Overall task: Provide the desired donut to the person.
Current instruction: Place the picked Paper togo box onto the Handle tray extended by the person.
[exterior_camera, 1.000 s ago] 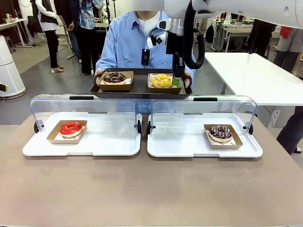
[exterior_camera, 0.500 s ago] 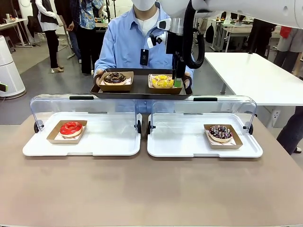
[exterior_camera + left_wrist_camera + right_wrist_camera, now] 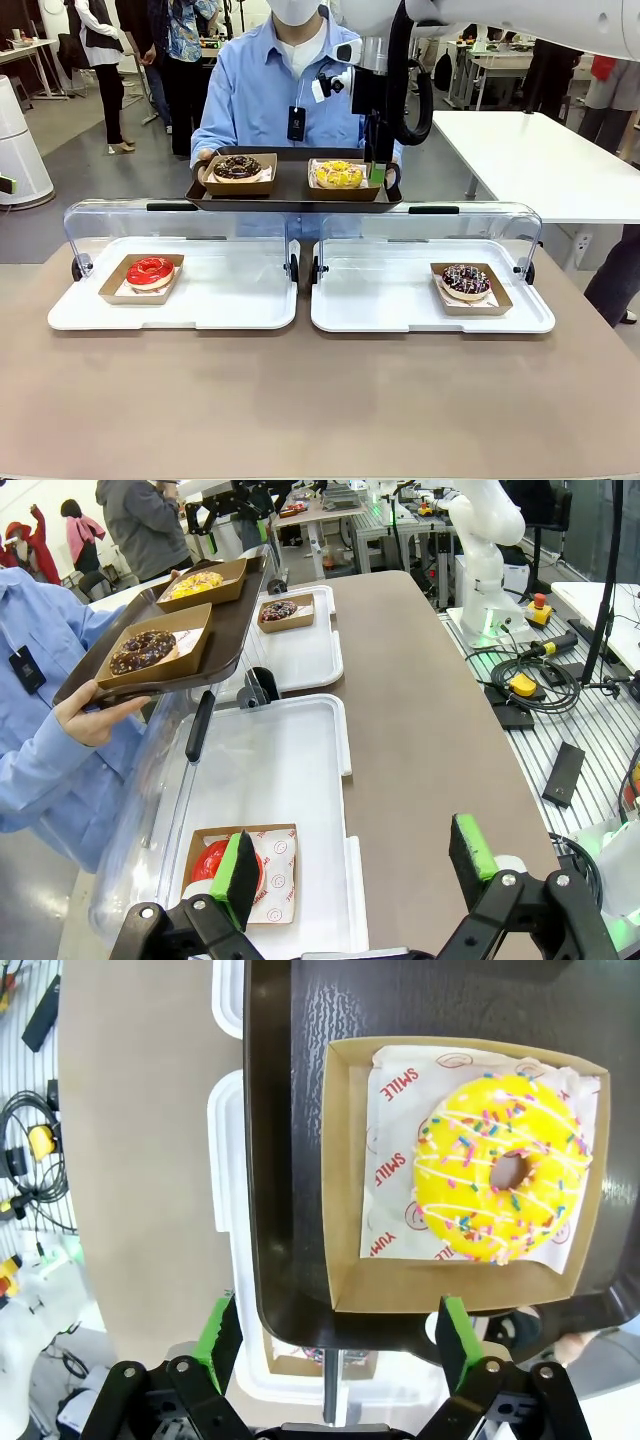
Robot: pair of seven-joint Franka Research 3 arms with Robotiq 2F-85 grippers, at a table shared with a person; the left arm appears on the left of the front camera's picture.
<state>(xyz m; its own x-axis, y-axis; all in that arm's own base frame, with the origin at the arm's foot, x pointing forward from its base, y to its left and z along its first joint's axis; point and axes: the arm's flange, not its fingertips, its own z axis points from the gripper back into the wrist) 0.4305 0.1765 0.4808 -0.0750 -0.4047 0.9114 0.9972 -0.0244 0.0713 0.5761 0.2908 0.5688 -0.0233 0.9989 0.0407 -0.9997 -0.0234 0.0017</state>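
On the left of the table, a red donut sits in its box on a white tray under a clear lid. The left hand hangs to the left of this tray with its fingers apart, holding nothing. Across the table, the person holds up a dark tray with both hands. A chocolate donut lies in a box on its left side, and a yellow donut lies in a box on its right side. The right hand is just above the yellow donut's box, fingers wide apart, gripping nothing. Farther right, a sprinkled chocolate donut sits on a second white tray.
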